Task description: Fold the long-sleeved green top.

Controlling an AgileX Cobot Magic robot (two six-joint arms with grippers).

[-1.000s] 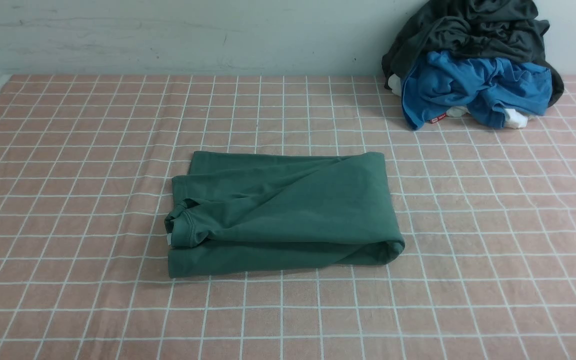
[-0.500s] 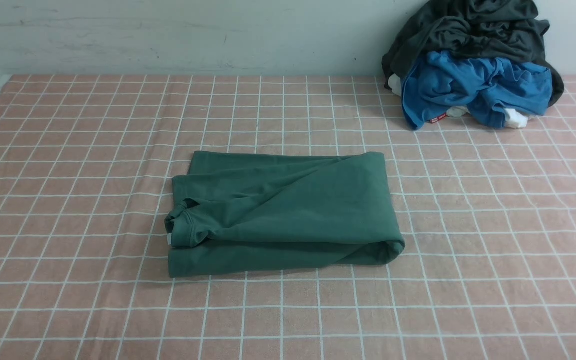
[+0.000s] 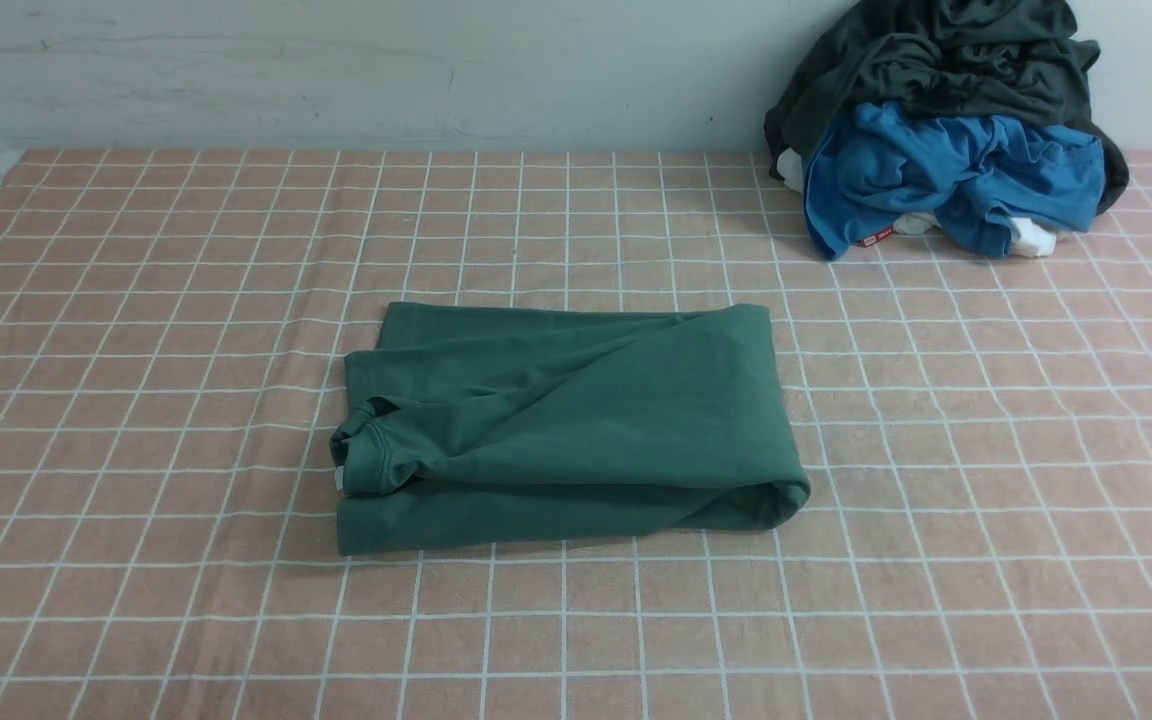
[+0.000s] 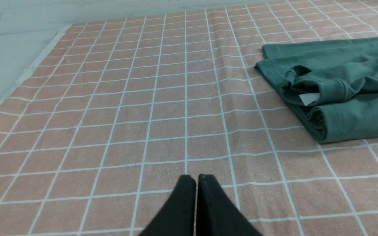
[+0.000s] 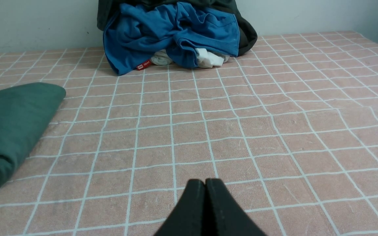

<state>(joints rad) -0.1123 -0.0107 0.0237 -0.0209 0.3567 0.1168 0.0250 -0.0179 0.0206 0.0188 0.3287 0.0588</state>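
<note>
The green long-sleeved top (image 3: 566, 425) lies folded into a compact rectangle in the middle of the pink checked cloth, its ribbed collar and white label at the left end. The left wrist view shows that collar end of the top (image 4: 336, 88); the right wrist view shows its rolled right end (image 5: 8, 127). My left gripper (image 4: 196, 178) is shut and empty, hovering over bare cloth well short of the top. Likewise shut and empty, my right gripper (image 5: 204, 182) is over bare cloth to the top's right. Neither gripper touches the top.
A heap of clothes stands at the back right against the wall: a dark charcoal garment (image 3: 936, 55) over a bright blue one (image 3: 946, 170), with white pieces beneath. The same blue garment (image 5: 172, 32) shows in the right wrist view. The table's left edge (image 4: 28, 72) borders a pale floor.
</note>
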